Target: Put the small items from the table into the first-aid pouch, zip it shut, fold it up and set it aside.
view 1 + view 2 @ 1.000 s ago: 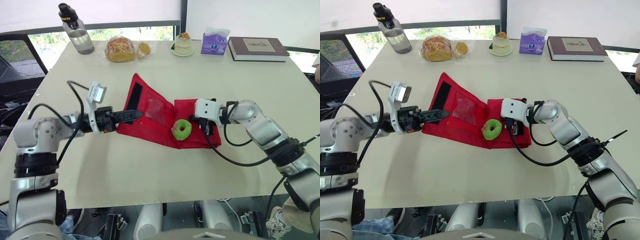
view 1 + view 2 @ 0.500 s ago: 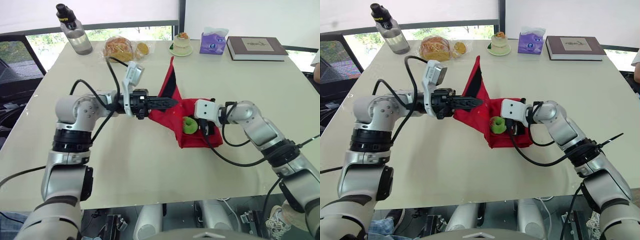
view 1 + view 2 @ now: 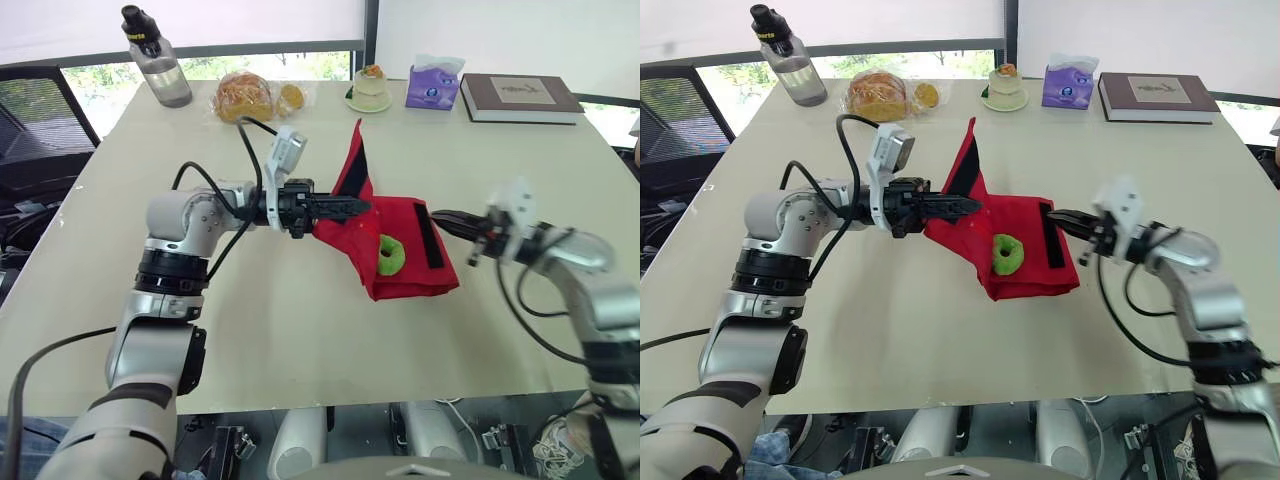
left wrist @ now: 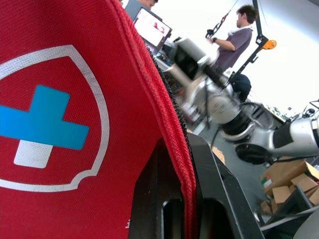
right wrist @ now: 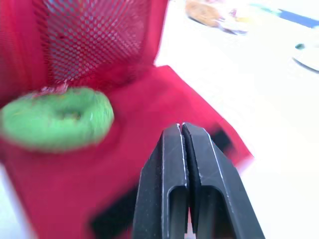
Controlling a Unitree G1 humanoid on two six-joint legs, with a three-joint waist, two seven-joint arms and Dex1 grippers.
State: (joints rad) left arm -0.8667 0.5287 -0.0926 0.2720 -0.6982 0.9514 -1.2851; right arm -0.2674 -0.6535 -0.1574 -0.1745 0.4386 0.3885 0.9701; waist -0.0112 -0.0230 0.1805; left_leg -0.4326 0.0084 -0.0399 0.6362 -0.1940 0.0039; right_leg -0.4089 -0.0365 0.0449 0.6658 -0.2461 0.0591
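Now on the table [image 3: 300, 330] the red pouch [image 3: 415, 265] stands half folded: the left gripper [image 3: 355, 207] has raised its flap and pinches it, the right gripper [image 3: 447, 217], closed and empty, has pulled away, and the green ring [image 3: 391, 255] lies in the fold, so I judge that zipping is skipped.

Cream table [image 3: 300, 330] spans most of the scene. Far side: low window strip [image 3: 100, 78] with greenery outside, white blind [image 3: 220, 20] above it, dark post [image 3: 372, 35] mid-way, white wall [image 3: 520, 35] to its right. Black mesh chair [image 3: 35, 120] far left. Bright daylight. Left wrist view: cardboard boxes [image 4: 286, 181], a person [image 4: 234, 42] standing.
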